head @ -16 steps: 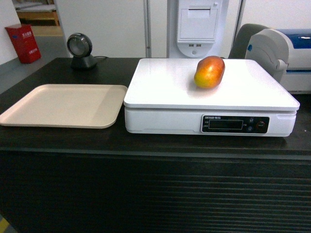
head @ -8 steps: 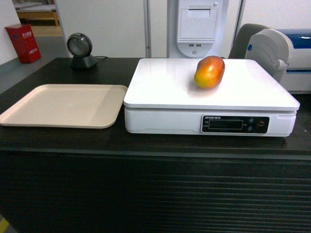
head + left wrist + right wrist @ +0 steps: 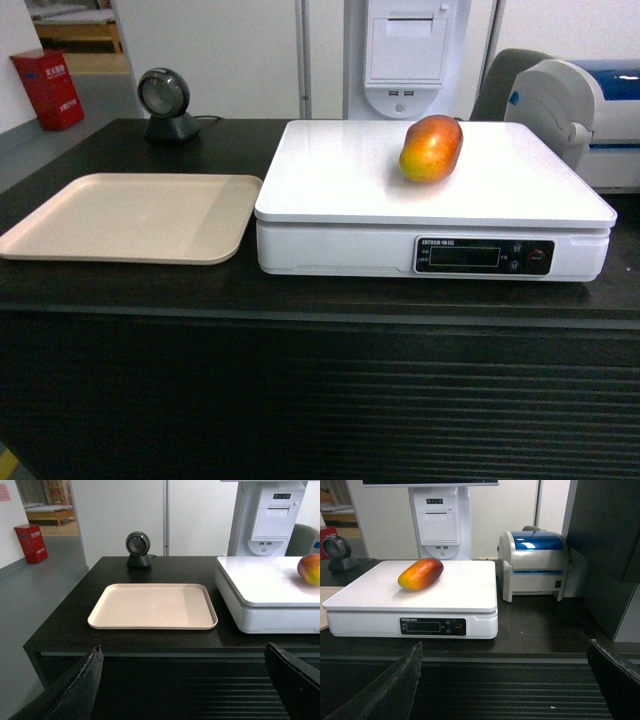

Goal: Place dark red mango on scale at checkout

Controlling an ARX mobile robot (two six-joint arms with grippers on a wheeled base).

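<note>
The dark red mango [image 3: 431, 148] lies on the white platform of the scale [image 3: 340, 180], toward its back right; it also shows in the right wrist view [image 3: 421, 573] and at the left wrist view's right edge [image 3: 310, 568]. The scale [image 3: 380, 592] stands on the black checkout counter [image 3: 300, 300]. Neither arm shows in the head view. My left gripper [image 3: 183, 652] is open and empty in front of the counter's ribbed panel, before the beige tray. My right gripper [image 3: 505, 652] is open and empty too, low before the counter, right of the scale's display.
A flat beige tray [image 3: 135, 216] lies left of the scale. A round black scanner [image 3: 166, 104] stands at the back left. A white and blue label printer [image 3: 534, 565] sits right of the scale, with a white kiosk [image 3: 405, 55] behind and a dark cabinet [image 3: 610, 545] at far right.
</note>
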